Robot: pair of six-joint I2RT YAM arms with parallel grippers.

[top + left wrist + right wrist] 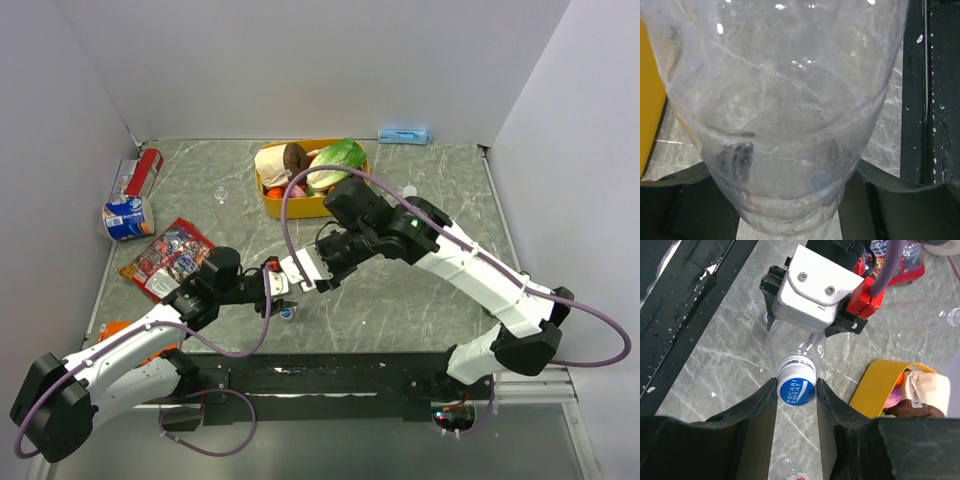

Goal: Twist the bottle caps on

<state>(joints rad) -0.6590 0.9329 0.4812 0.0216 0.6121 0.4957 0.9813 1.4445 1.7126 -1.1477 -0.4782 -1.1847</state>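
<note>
Two arms meeting over the table's middle.
The left gripper (278,288) and right gripper (315,272) are facing each other closely above the marbled table (400,300); a blue cap (287,313) is lying beside them, a yellow tub (290,211) sitting behind.

Robot lab cell: white walls (300,70) enclosing marbled table (400,310).

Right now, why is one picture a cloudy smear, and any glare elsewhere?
Left wrist view: the clear plastic bottle sits so close it fills the frame, warping what lies behind, with small white glints. Right wrist view: the blue round plastic cap reads sharp; the dark right gripper shows little detail. Top external view: even light, faint shadows on the grey marbled table.
</note>
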